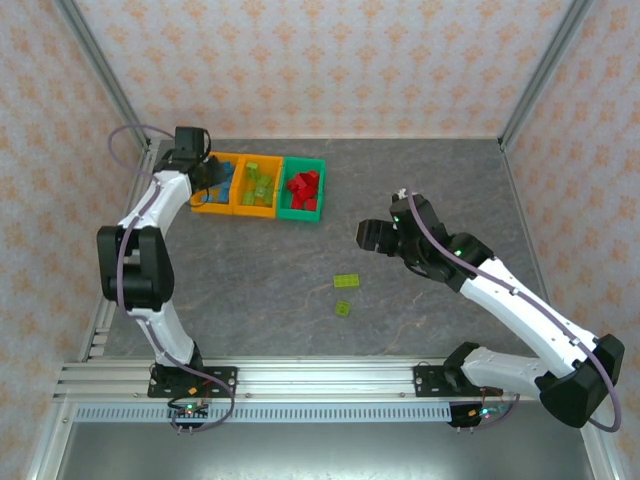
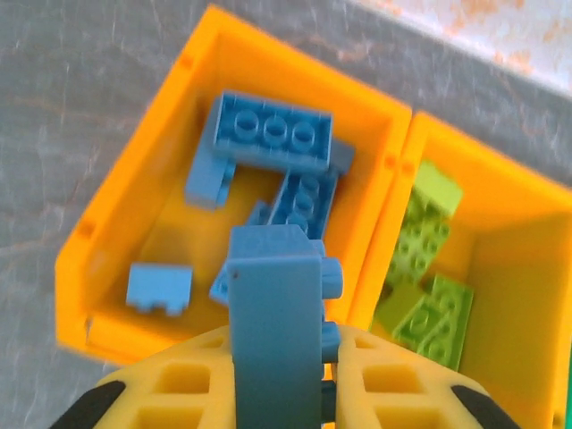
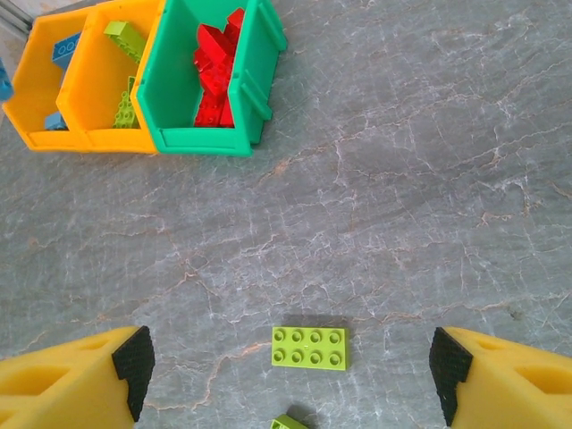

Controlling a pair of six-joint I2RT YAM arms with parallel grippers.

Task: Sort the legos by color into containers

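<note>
A: Look, your left tool (image 2: 277, 353) is pinching a blue brick (image 2: 273, 295). The brick stands up straight between the yellow fingers. It hangs right over the left orange-yellow bin (image 2: 116, 214), where the other blue bricks (image 2: 273, 132) lie.

B: So you are at the drop step for blue. I think you just need to spread that tool and let the brick fall in. Keep it over this bin, because the middle orange-yellow bin (image 2: 509, 259) is just beside it, and that one has the lime green bricks.

A: And your right tool (image 3: 286, 375)? It is spread wide and holds nothing.

B: It hangs above the table (image 3: 429, 179), with a lime green brick (image 3: 309, 348) lying flat between its fingers, lower down. A second lime green brick (image 1: 343, 308) lies near it. As far as I can see, those two are the last ones out on the table.

A: The red bricks (image 1: 303, 186) are in the green bin (image 3: 206, 138).

B: So you look nearly done. Next, I think you should go down over the green brick, press the fingers on its long sides, and carry it to the middle bin.

A: Go slow. It is flat and small, so it could slip away.
</note>
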